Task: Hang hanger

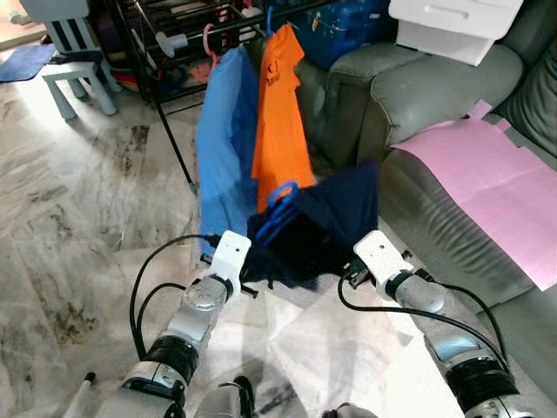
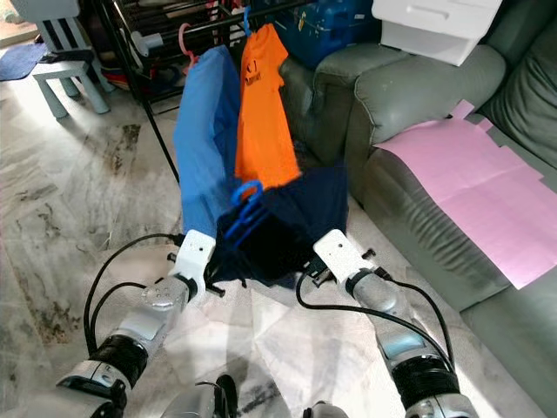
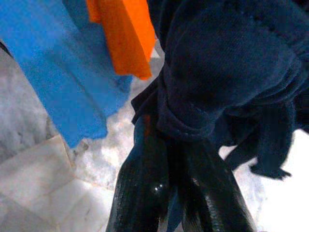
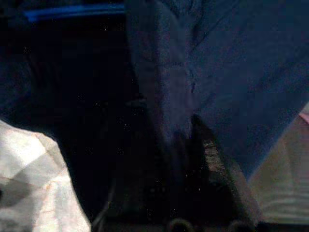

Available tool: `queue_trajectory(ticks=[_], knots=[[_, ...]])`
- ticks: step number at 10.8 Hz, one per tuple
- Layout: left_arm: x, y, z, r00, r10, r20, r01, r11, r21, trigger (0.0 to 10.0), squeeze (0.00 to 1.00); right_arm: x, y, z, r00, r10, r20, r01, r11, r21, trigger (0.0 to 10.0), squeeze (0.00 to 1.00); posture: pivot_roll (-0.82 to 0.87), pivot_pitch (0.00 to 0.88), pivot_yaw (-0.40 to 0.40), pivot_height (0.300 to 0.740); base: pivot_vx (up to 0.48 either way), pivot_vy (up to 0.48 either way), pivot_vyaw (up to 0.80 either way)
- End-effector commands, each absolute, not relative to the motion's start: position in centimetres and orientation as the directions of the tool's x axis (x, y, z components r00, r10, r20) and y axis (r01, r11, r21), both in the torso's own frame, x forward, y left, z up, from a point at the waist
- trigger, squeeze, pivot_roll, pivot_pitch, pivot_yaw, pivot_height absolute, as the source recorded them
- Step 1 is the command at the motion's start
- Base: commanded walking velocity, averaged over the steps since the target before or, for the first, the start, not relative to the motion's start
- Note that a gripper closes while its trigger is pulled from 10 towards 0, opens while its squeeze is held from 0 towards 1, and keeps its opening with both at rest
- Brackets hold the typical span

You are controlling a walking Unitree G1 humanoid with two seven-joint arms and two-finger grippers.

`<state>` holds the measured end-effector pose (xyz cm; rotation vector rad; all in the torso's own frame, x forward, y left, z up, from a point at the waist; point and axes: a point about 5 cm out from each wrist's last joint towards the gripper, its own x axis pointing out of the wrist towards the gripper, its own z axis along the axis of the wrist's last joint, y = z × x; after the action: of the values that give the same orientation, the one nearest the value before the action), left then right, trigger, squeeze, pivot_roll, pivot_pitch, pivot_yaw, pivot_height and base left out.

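In the left eye view, a navy garment [image 1: 326, 222] on a blue hanger [image 1: 277, 209] was held up between the two arms, above the marble floor [image 1: 78, 218] and just in front of the clothes rack [image 1: 200, 35]. The hanger's hook pointed up and toward the rack, and the garment stretched sideways between the left pincer [image 1: 252, 277] and the right pincer [image 1: 350, 272]. On the rack hung a blue shirt [image 1: 224, 148] on a pink hanger [image 1: 209, 39] and an orange shirt [image 1: 280, 122] beside it. The dark print on the orange shirt's chest was too small to read. A grey sofa [image 1: 452, 218] with a pink sheet [image 1: 496, 174] stood to the right.

In the left wrist view, the left pincer's fingers [image 3: 145, 193] were closed on a bunched fold of the navy garment.

In the right wrist view, very dark, the right pincer's fingers [image 4: 212, 164] reached into navy cloth with the blue hanger bar above; whether they were clamped could not be told.
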<state>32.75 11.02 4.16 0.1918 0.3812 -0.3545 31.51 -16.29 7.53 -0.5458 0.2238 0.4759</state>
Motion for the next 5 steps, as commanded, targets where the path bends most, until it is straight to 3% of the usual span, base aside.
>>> queue_trajectory(ticks=[1,5], knots=[[33.8,11.6,5.6,0.906,-0.271,-0.325,0.315,0.945,0.091,10.0,0.00,30.6,-16.4,6.1,0.831,0.379,-0.408,-0.539,0.730,-0.420,10.0,1.00,-0.12,0.104,0.055,0.740,0.000,0.000,0.00],[34.1,13.3,5.4,0.903,-0.242,-0.354,0.321,0.930,0.182,10.0,0.00,29.6,-17.2,7.2,0.709,0.520,-0.476,-0.705,0.542,-0.458,10.0,1.00,-0.13,0.108,0.067,0.740,0.000,0.000,0.00]])
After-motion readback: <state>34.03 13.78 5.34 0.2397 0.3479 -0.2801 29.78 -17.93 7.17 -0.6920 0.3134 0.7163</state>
